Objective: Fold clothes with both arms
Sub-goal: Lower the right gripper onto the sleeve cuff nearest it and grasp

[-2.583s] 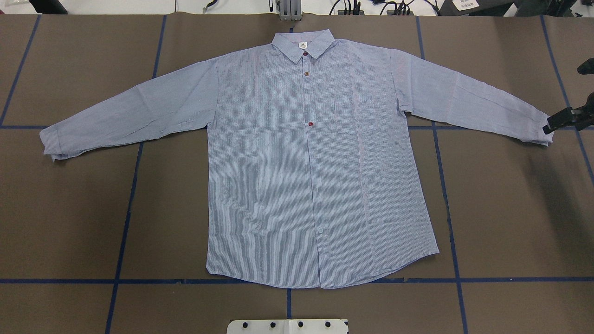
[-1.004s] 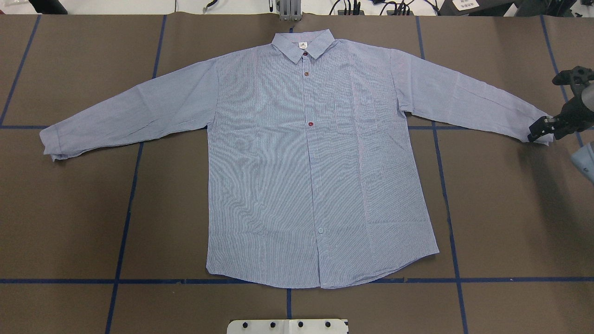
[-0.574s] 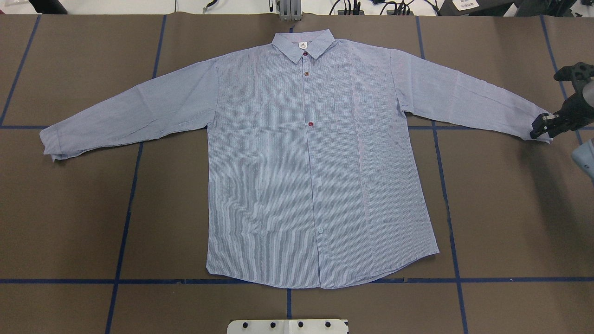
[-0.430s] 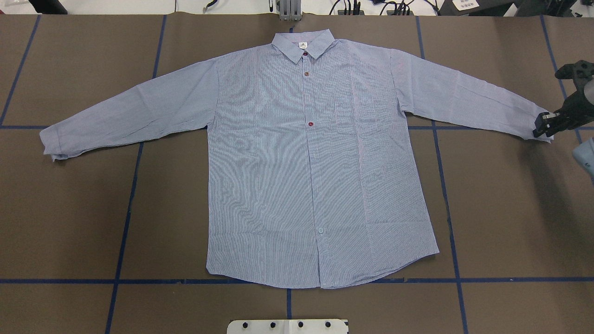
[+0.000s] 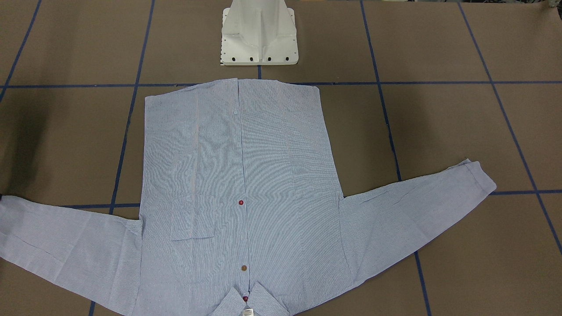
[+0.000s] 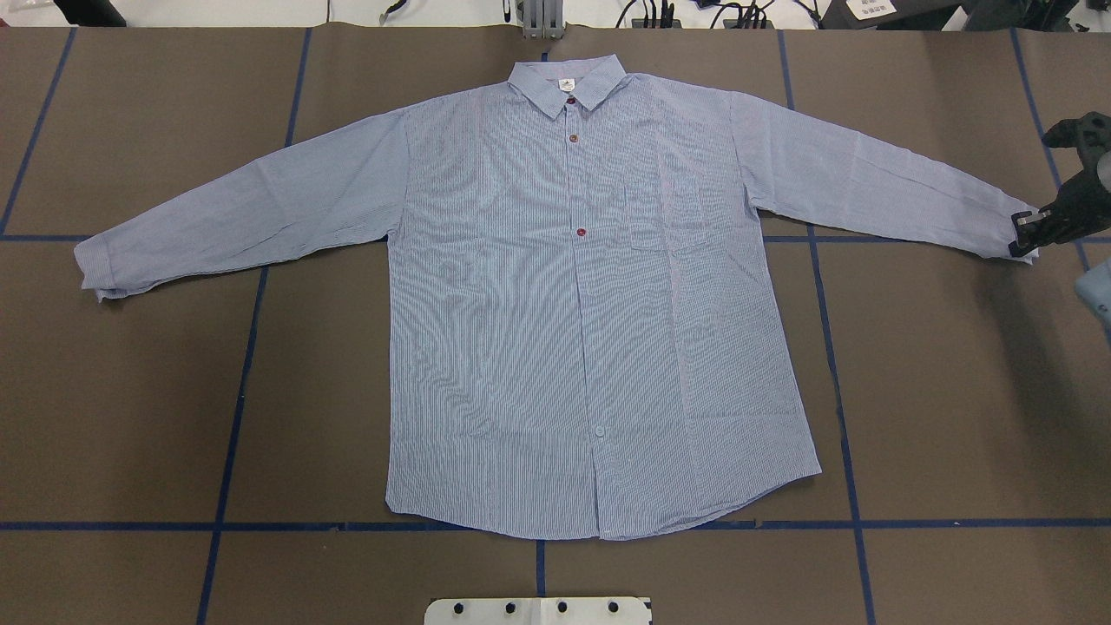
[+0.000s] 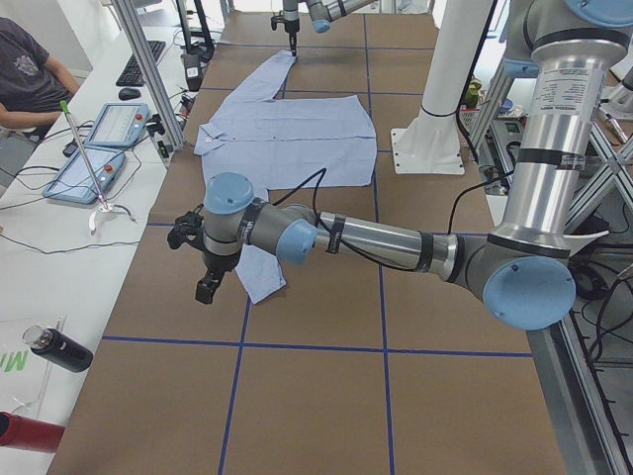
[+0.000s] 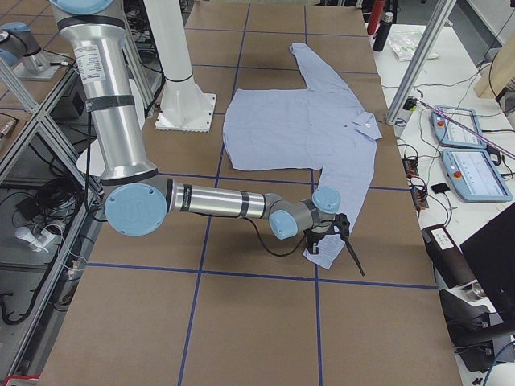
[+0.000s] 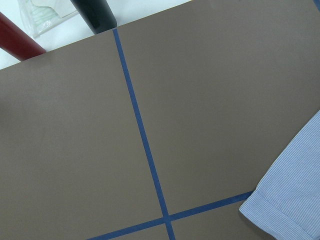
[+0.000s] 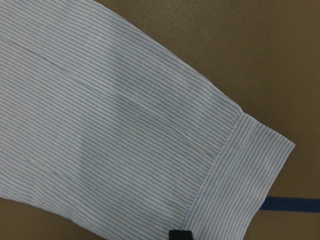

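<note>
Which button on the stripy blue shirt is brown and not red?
The brown button, second down from the collar of the light blue striped shirt. The button above it and the button below it are dark red.

Open brown bench (image 6: 130, 391) with blue tape lines runs along both sides of the flat light blue striped shirt (image 6: 521, 330), which covers the middle. The white pedestal base (image 5: 259, 35) stands just off the hem. Beyond the cuff (image 9: 295, 200) on the robot's left you have bare bench up to its edge, where a black bottle (image 9: 95, 12) and a red bottle (image 9: 17, 42) stand. The right arm's black gripper (image 6: 1024, 234) occupies the opposite sleeve end.
</note>
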You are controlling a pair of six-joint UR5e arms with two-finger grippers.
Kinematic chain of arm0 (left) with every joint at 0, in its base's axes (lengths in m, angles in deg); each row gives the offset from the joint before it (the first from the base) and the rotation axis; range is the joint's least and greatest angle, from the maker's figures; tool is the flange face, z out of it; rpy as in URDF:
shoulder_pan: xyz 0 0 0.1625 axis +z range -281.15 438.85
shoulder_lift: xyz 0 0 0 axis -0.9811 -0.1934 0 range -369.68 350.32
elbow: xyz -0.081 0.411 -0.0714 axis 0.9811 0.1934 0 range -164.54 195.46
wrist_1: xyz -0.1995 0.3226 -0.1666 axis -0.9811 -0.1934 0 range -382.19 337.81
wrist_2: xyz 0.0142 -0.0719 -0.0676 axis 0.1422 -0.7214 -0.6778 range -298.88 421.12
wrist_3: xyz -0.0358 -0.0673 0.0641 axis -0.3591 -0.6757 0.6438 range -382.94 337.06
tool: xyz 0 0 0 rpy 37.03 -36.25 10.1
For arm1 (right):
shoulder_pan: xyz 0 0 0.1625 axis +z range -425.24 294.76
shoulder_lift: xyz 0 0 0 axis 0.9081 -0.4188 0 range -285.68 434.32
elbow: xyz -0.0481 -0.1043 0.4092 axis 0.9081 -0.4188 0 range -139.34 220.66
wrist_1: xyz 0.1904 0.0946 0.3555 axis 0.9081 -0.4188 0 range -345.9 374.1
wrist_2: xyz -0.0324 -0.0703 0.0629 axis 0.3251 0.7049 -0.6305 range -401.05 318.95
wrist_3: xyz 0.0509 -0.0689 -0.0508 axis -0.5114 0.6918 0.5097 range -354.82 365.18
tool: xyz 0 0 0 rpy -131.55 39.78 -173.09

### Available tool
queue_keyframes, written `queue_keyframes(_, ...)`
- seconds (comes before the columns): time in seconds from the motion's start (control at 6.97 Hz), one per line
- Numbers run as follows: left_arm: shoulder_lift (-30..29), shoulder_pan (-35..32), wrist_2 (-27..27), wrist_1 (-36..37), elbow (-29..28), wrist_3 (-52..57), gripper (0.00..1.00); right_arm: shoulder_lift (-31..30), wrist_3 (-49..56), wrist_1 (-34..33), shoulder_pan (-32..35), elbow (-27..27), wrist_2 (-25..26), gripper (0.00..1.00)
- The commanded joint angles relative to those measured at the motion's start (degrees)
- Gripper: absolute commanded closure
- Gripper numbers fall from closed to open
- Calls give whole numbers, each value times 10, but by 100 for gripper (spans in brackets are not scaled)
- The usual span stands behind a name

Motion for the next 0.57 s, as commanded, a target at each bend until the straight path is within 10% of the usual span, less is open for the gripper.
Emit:
queue_keyframes(0.0,0,0,0,0,-1,0,0,2,1,0,0,0,0,32)
queue_keyframes(0.43,-3,0,0,0,-1,0,0,3,2,-1,-1,-4,3,5)
